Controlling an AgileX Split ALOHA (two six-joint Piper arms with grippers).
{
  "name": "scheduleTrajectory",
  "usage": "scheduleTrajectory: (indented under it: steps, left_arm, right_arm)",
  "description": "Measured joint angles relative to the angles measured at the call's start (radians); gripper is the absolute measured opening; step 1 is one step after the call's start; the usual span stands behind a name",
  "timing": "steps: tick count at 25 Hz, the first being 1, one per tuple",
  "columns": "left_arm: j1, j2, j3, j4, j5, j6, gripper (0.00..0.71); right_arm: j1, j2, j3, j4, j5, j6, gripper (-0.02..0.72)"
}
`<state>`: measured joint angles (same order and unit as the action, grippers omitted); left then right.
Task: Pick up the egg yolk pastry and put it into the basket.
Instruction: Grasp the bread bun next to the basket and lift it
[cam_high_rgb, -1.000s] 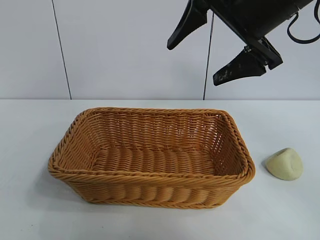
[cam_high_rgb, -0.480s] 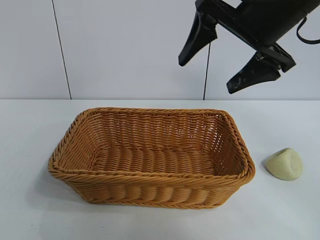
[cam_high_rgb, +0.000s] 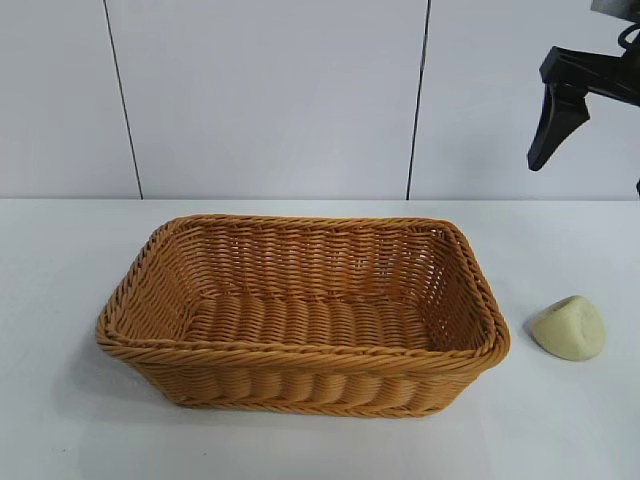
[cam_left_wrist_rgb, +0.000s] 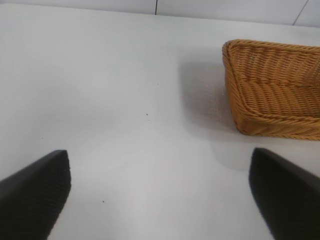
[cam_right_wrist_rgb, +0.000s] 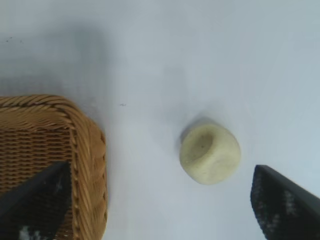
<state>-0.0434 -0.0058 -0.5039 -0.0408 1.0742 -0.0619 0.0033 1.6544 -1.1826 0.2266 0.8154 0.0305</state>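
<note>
Right pincer (cam_right_wrist_rgb: 160, 200) spread, high above egg yolk pastry (cam_high_rgb: 569, 328) at lower right: centre, descend straight, pinch gently.

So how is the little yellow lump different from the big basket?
The egg yolk pastry is small, smooth and pale cream; the basket is far bigger, woven and orange-tan. The pastry is a solid rounded lump; the basket is hollow and open-topped. Both sit on the white table.
</note>
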Motion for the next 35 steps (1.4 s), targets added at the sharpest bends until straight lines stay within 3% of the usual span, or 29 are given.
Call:
scheduleTrajectory:
  steps: [21, 23, 28, 29, 35]
  left_arm:
    - [0.001, 0.0, 0.0, 0.0, 0.001, 0.001, 0.696]
    - [0.001, 0.0, 0.0, 0.0, 0.001, 0.001, 0.696]
    - [0.001, 0.0, 0.0, 0.0, 0.001, 0.001, 0.696]
    - [0.001, 0.0, 0.0, 0.0, 0.001, 0.001, 0.696]
    - [0.001, 0.0, 0.0, 0.0, 0.001, 0.001, 0.696]
  right_arm:
    - [-0.005, 0.394, -0.002, -0.014, -0.098, 0.011, 0.694]
    - [-0.005, 0.394, -0.002, -0.014, -0.107, 0.011, 0.631]
    - [-0.005, 0.395, -0.002, -0.014, -0.104, 0.011, 0.299]
    - [-0.005, 0.395, -0.002, -0.014, -0.103, 0.011, 0.262]
    - [-0.005, 0.341, -0.002, -0.014, -0.076, 0.01, 0.193]
